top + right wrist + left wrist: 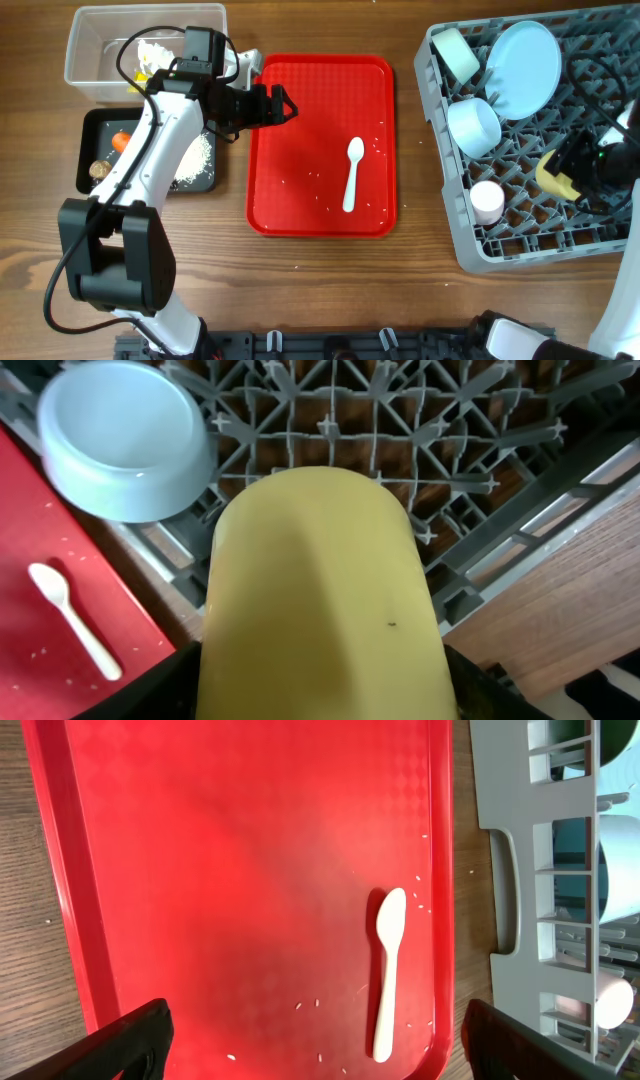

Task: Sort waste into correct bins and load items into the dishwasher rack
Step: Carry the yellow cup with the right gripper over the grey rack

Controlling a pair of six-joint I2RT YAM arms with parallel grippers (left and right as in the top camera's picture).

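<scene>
My left gripper [283, 104] [315, 1055] hovers open over the left part of the flat red tray [300, 190], holding nothing. A white spoon [353, 172] [388, 970] lies on that tray to the right of the gripper, with stray rice grains [310, 1004] around it. My right gripper [564, 170] [320, 695] is shut on the yellow cup [548, 180] [320, 590] above the grey dishwasher rack [540, 240] [400, 430]. In the rack are a pale blue plate [527, 65], a pale blue bowl [474, 125] [120, 440], a green cup [455, 52] and a pink cup [487, 202].
At the far left, a clear tub [90, 60] holds white tissue [152, 52] and a yellow wrapper [140, 74]. Below it a black tray [92, 130] carries an orange carrot [121, 140], a brown lump [99, 170] and a heap of rice [195, 160]. The left arm crosses both bins.
</scene>
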